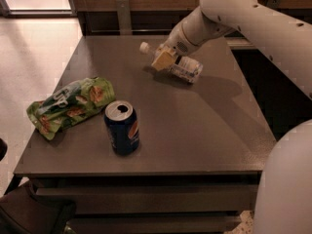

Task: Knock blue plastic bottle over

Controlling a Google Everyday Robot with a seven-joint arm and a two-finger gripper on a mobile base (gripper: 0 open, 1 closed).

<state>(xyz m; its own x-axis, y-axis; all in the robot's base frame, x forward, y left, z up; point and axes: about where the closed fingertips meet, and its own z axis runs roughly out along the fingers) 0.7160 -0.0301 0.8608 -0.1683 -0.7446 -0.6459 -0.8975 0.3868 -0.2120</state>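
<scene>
Clear plastic bottle with white cap (pixel 187 68) tilts steeply in the hand (pixel 163 60), gripped at its neck to topple it onto the surface (pixel 195 130).

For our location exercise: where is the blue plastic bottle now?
Camera view: the blue plastic bottle leans steeply at the table's far centre, gripper at its neck, beyond the soda can.

Break area: grey table (pixel 204 130), chip bag (pixel 70 106), soda can (pixel 122 128); tool (pixel 163 60) over its far side.
</scene>
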